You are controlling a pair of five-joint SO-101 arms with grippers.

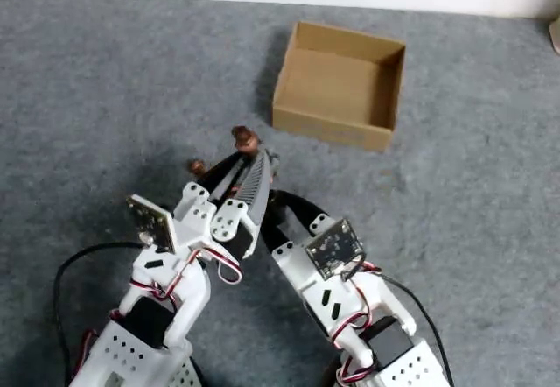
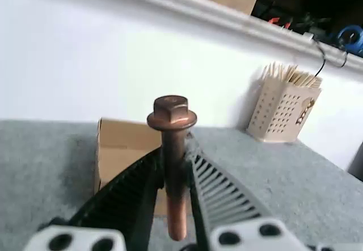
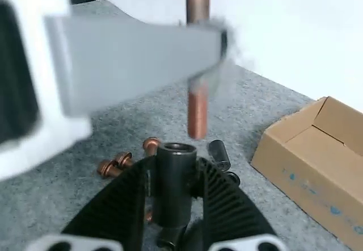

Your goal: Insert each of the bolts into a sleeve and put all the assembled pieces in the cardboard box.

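We see the left gripper (image 2: 174, 163) with its fingers clamped on the shank of a copper bolt (image 2: 172, 114), held upright with its head up. The right gripper (image 3: 174, 170) has its fingers narrowly closed around a dark sleeve (image 3: 173, 185), with the bolt's tip just above its open mouth. The cardboard box (image 1: 331, 126) sits toward the table's (image 1: 455, 212) far edge. The blue print on its wall is too blurred to read.

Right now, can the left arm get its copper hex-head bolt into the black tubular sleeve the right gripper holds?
Probably yes: the copper bolt hangs tip-down above the upright black sleeve, its mouth open, nothing between, though slightly off-centre.
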